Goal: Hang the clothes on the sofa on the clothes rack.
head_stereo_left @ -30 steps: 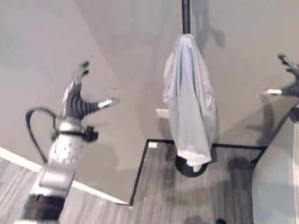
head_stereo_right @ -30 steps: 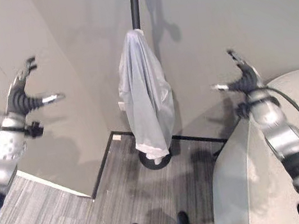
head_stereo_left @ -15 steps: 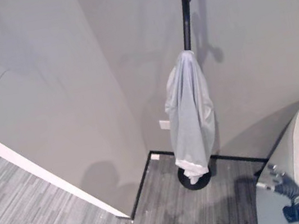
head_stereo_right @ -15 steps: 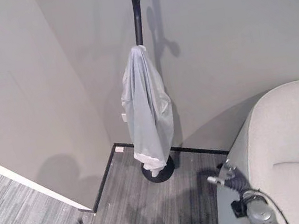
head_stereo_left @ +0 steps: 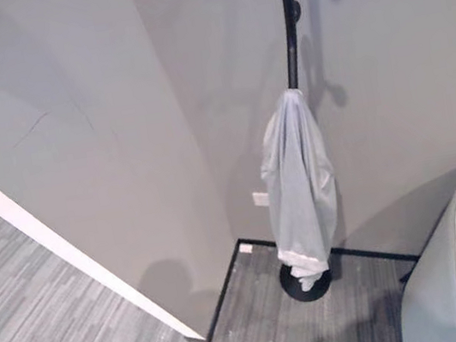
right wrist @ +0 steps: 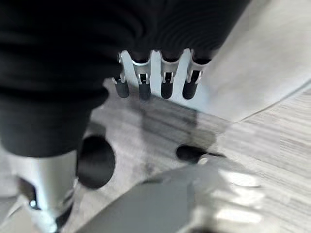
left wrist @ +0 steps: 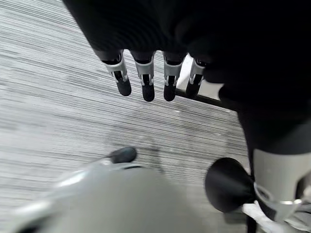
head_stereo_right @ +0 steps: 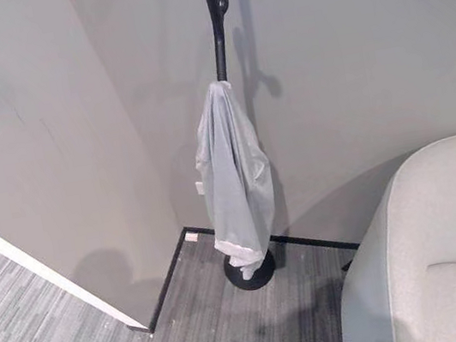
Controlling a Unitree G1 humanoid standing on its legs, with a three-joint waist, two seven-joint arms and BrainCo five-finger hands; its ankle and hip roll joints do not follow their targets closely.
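Hanging from a hook on the clothes rack, the pale grey garment drapes down the black pole in long loose folds, its hem ending just above the rack's round base, which stands on the striped grey floor in the corner of the wall. The task's thing sits on the rack, not on the sofa, whose light cushion lies to the right of the rack and carries no clothing that I can see.

I judge the hanging step done. The cloth looks thin, soft and light; it would slump and slide rather than hold shape, so if I had to reseat it I would pinch it at the gathered top beside the hook, where the fabric bunches thickest, not at the slack hem.

My left hand hangs low over the floor, well apart from the rack, fingers straight and relaxed, holding nothing. My right hand hangs beside the sofa's side, fingers likewise extended and empty.
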